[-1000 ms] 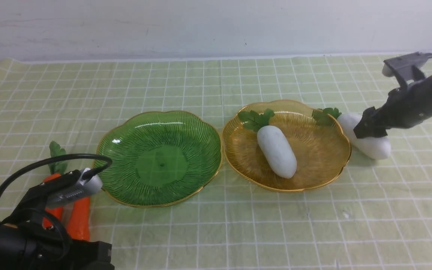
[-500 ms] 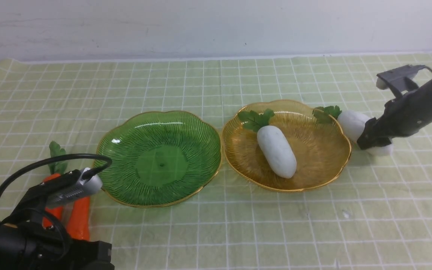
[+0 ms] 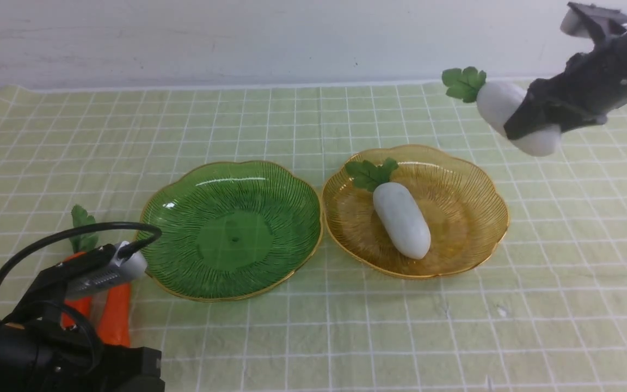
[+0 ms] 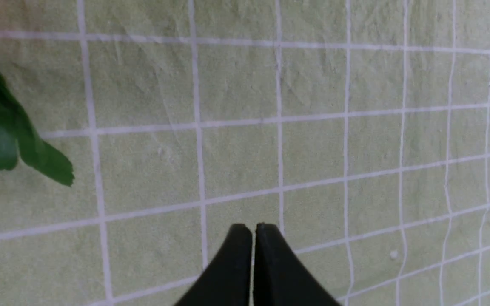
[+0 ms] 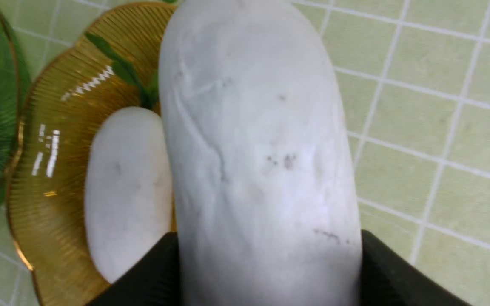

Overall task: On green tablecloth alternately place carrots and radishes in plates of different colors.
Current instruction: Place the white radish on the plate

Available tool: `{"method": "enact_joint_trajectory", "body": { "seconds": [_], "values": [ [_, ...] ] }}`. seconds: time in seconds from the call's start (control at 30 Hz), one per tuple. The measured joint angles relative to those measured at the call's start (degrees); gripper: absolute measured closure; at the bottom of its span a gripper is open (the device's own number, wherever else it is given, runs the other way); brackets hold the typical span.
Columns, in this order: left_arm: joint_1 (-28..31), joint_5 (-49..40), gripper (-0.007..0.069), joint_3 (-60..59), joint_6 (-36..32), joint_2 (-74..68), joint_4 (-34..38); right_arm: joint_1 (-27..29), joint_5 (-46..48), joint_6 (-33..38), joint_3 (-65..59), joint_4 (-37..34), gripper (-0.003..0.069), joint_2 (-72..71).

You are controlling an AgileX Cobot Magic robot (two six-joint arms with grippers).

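My right gripper [image 3: 528, 128] is shut on a white radish [image 3: 496, 106], held in the air to the right of and above the amber plate [image 3: 471, 223]. The held radish fills the right wrist view [image 5: 253, 148]. A second radish [image 3: 401, 219] lies in the amber plate, also seen in the right wrist view [image 5: 128, 187]. The green plate [image 3: 232, 228] is empty. Two carrots [image 3: 113, 313] lie on the green tablecloth [image 3: 319, 326] at the front left, partly hidden by my left arm. My left gripper [image 4: 253, 227] is shut and empty over bare cloth, with a carrot leaf [image 4: 2, 131] nearby.
A white wall runs behind the table's far edge. The left wrist's camera and cable [image 3: 96, 272] overlap the green plate's left rim in the front view.
My right gripper has lifted the radish from the cloth beside the amber plate up into the air. The left arm has barely moved.
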State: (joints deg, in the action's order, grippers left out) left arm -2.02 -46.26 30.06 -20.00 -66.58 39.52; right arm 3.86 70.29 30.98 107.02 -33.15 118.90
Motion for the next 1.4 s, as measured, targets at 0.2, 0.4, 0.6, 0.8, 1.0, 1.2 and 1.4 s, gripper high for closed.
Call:
{"method": "enact_joint_trajectory", "body": {
  "seconds": [0.2,0.4,0.6,0.8,1.0,1.2,1.4],
  "values": [
    [0.0,1.4,0.0631,0.0,0.0,0.0,0.0,-4.3,0.1,-3.0,0.0,0.5,0.0225,3.4],
    [0.0,1.7,0.0631,0.0,0.0,0.0,0.0,-8.3,0.1,-9.8,0.0,5.2,0.0225,5.1],
    [0.0,1.7,0.0629,0.0,0.0,0.0,-1.6,-10.9,0.1,-24.4,0.0,12.1,0.0186,5.1],
    [0.0,1.2,0.0613,0.0,0.1,0.0,-2.5,-11.2,0.1,-30.5,-0.7,13.6,0.0177,3.0],
    [0.0,1.1,0.0578,0.0,0.1,0.0,-2.6,-11.6,0.1,-30.5,-3.5,13.6,0.0177,-3.3],
    [0.0,1.3,0.0478,0.0,0.1,0.0,-2.7,-11.7,0.5,-30.3,-12.9,17.0,0.0177,-18.9],
    [0.0,6.2,0.0356,0.1,1.4,0.0,-3.9,-11.7,0.8,-27.1,-23.0,21.1,0.0177,-33.5]
  ]
}}
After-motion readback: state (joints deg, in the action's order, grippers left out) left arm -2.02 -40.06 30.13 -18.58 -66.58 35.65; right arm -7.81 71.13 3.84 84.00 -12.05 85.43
